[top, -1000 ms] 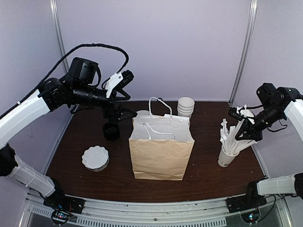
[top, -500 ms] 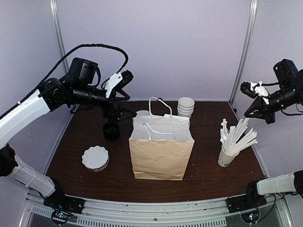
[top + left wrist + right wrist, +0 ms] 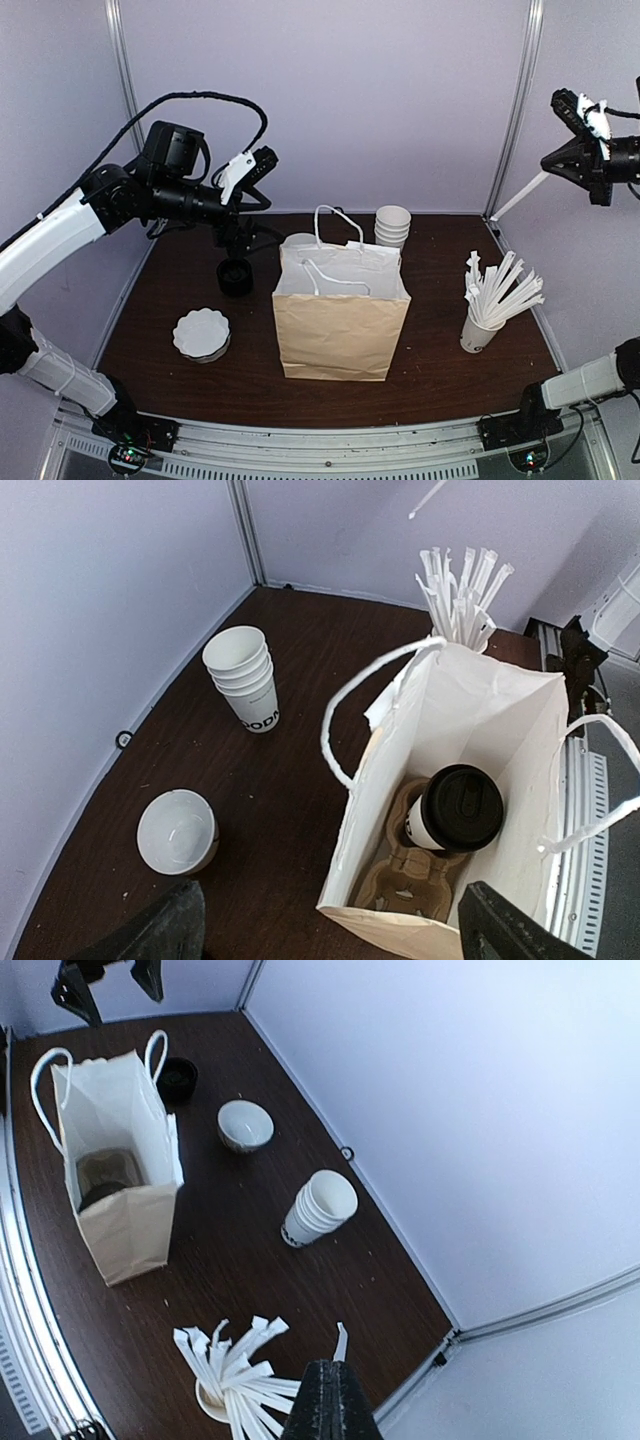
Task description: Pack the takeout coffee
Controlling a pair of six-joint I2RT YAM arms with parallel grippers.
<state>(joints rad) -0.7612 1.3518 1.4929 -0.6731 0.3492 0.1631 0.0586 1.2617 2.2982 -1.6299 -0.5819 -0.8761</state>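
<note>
The takeout coffee (image 3: 455, 810), a white cup with a black lid, stands in a cardboard carrier (image 3: 410, 880) inside the open paper bag (image 3: 340, 325). Its lid also shows in the right wrist view (image 3: 100, 1196). In the top view the bag walls hide it. My left gripper (image 3: 245, 235) hangs open and empty above the table left of the bag, jaws wide apart (image 3: 330, 932). My right gripper (image 3: 553, 165) is high at the far right, shut on one white paper-wrapped stick (image 3: 518, 196) that hangs down-left; the stick also shows in the right wrist view (image 3: 341, 1342).
A white cup full of wrapped sticks (image 3: 482, 330) stands right of the bag. A nested stack of white cups (image 3: 392, 225) stands behind it. A white bowl (image 3: 178, 830), a black lid stack (image 3: 235, 277) and a fluted white stack (image 3: 200, 335) lie left.
My right gripper has risen up and to the right from the cup of sticks, carrying one stick clear of the bundle. The left arm has barely moved.
</note>
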